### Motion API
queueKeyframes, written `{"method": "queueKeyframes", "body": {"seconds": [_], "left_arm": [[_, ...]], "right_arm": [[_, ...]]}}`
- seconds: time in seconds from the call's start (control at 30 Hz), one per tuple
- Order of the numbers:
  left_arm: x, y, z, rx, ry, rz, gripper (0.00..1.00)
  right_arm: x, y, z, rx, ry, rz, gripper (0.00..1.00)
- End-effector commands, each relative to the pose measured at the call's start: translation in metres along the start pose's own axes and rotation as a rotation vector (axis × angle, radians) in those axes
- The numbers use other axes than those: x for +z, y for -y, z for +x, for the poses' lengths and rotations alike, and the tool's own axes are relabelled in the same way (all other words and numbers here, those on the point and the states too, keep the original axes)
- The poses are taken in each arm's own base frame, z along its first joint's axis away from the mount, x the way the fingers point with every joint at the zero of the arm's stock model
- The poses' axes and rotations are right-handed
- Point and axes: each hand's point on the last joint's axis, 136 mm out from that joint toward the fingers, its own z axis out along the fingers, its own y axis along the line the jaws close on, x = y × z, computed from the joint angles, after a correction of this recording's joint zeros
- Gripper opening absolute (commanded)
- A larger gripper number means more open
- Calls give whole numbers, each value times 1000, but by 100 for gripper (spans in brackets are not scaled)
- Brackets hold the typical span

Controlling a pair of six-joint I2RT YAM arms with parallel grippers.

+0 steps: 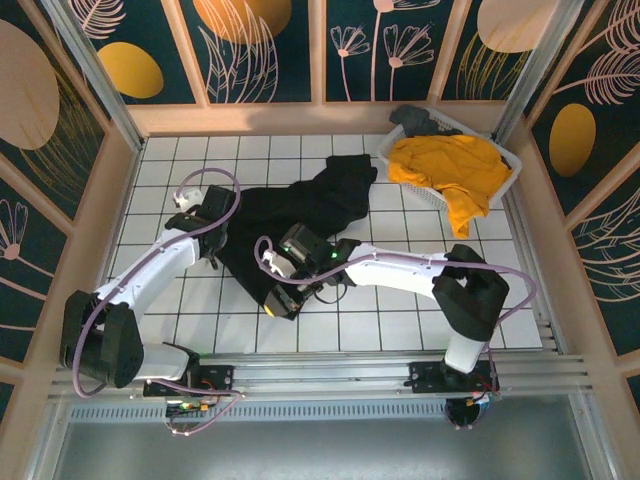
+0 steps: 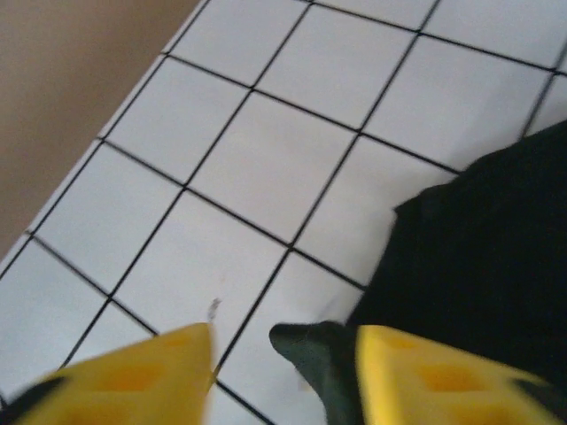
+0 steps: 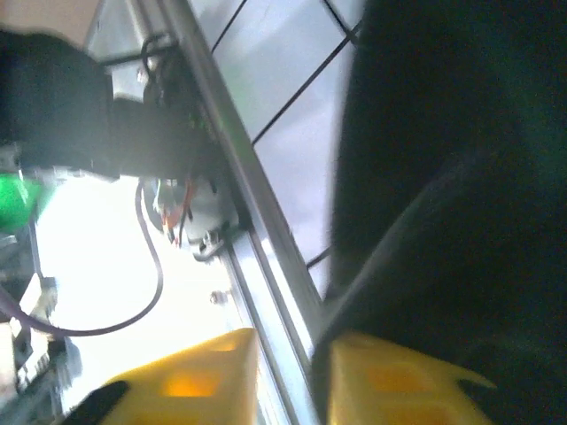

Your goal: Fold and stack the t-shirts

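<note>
The black t-shirt (image 1: 300,210) lies crumpled on the white tiled table (image 1: 400,310), spreading from the centre toward the back. The mustard-yellow t-shirt (image 1: 450,170) hangs over the basket at the back right. My left gripper (image 1: 213,256) sits at the black shirt's left edge. In the left wrist view it (image 2: 283,376) is open, with a dark cloth corner (image 2: 314,350) between the jaws against the right finger. My right gripper (image 1: 278,302) is at the shirt's near edge, open (image 3: 292,381). The black cloth (image 3: 452,177) lies over and beside its right finger (image 3: 399,381).
A white lattice basket (image 1: 503,186) stands at the back right with a dark garment (image 1: 412,120) in its far corner. An aluminium rail (image 1: 330,365) runs along the near table edge. Wooden walls (image 1: 130,180) close the sides and back.
</note>
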Motion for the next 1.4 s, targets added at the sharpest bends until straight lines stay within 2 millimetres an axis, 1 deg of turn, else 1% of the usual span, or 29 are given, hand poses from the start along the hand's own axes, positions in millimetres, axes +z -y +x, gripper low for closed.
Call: {"method": "queueKeyframes", "body": {"seconds": [0.0,0.07,0.1,0.17,0.23,0.3,0.4,0.43,0.5,0.57,0.67,0.77,0.83,0.93,1.0,1.23,1.37], "left_arm": [[-3,-28,18,-51,-44,-81,73],[-6,-27,28,-91,-87,-39,74],[-8,-24,36,-108,-118,-8,73],[-11,-21,52,-147,-182,43,69],[-15,-17,72,-194,-262,94,65],[-19,-14,97,-256,-356,140,60],[-21,-10,129,-345,-470,181,58],[-21,-7,137,-372,-497,195,58],[-19,4,150,-430,-550,243,59],[-18,16,156,-473,-589,280,60],[-15,29,155,-505,-615,298,60],[-13,35,149,-515,-610,296,53],[-12,39,150,-521,-623,299,48],[-8,39,160,-517,-662,266,42],[-5,36,166,-507,-674,238,40],[5,46,166,-517,-672,236,39],[10,47,168,-507,-673,225,38]], "right_arm": [[-18,-17,-9,-25,31,-62,40],[-33,-8,-15,-4,82,-36,49],[-42,-2,-19,11,115,-20,51],[-61,11,-28,40,185,15,51],[-80,26,-36,73,250,54,50],[-99,46,-43,115,318,127,48],[-122,69,-51,167,407,213,47],[-128,74,-53,181,430,226,47],[-139,82,-56,210,476,242,47],[-144,87,-58,232,501,241,47],[-144,92,-59,246,509,252,47],[-144,96,-58,251,509,263,46],[-144,98,-57,256,509,272,46],[-145,101,-55,267,515,282,46],[-146,102,-54,273,519,282,45],[-144,105,-52,289,527,280,45],[-142,107,-49,302,522,279,44]]}}
